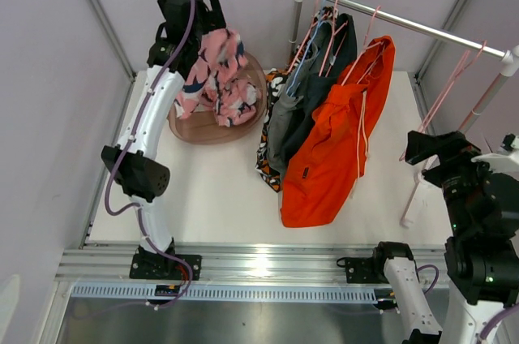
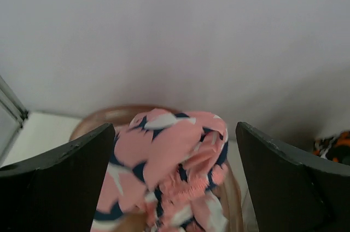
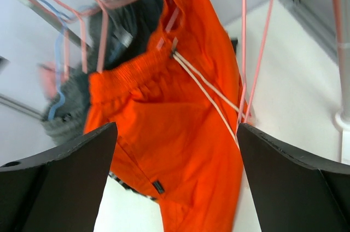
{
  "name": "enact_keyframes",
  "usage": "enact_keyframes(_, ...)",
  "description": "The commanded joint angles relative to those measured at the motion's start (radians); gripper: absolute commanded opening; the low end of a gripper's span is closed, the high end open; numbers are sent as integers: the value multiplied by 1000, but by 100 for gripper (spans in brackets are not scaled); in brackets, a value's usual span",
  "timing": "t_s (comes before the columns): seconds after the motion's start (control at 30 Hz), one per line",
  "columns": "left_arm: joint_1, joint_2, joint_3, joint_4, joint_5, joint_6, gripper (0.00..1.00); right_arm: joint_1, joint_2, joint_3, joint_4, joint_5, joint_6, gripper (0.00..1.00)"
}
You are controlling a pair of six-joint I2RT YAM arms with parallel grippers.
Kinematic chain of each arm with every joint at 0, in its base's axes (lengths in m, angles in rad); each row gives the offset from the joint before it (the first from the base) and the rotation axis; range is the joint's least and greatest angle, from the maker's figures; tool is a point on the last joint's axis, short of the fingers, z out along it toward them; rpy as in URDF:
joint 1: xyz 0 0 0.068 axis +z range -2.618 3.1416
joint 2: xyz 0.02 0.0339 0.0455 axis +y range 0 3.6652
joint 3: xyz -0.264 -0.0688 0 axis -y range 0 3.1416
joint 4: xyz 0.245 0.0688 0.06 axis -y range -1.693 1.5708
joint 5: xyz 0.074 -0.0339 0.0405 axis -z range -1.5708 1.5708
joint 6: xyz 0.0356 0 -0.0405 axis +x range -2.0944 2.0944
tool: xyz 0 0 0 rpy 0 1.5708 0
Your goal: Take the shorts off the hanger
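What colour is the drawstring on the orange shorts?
White drawstring on the orange shorts; right wrist view shows it best.

Matt cloth orange shorts, glossy metal rail, smooth plastic bowl, matt white tabletop.

free: bare table front-left | blocked: rail + hung shorts ctr-right | bowl far-left

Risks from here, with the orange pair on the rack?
1. White drawstrings run beside a pink hanger wire on the orange shorts; the open right gripper may pinch cord or wire, not fabric.
2. Pulling may drag the rack rail or the dark shorts bunched alongside.
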Motion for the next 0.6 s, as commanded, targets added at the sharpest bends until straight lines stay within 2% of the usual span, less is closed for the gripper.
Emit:
enact_keyframes(0.0,-14,-132,-154,-36,71,-84,99,1,23,107,34,14,8,99)
enact_keyframes(0.07,-50,-257,-281,3,90,-76,99,-4,43,122,67,-20,16,100)
enact_keyframes(0.13,-109,-400,-418,33,88,-59,99,-8,81,119,144,-139,33,100)
enact_keyframes(0.17,-131,-448,-547,60,72,-41,99,-10,102,118,167,-170,59,99)
enact_keyframes(0.23,-195,-587,-633,76,67,-27,99,-13,174,115,241,-254,85,98)
enact_keyframes(0.27,-212,-632,-750,79,65,-19,99,-11,200,115,264,-277,94,98)
enact_keyframes(0.33,-247,-721,-827,74,70,-39,99,-8,280,118,325,-317,117,96)
enact_keyframes(0.37,-252,-808,-904,70,82,-65,99,4,306,116,348,-325,123,96)
enact_keyframes(0.43,-260,-888,-1042,47,105,-90,99,30,392,133,390,-313,116,95)
enact_keyframes(0.47,-261,-961,-1070,36,107,-99,99,65,423,148,394,-284,105,95)
enact_keyframes(0.57,-261,-1049,-1179,-28,93,-111,99,172,539,225,396,-166,48,95)
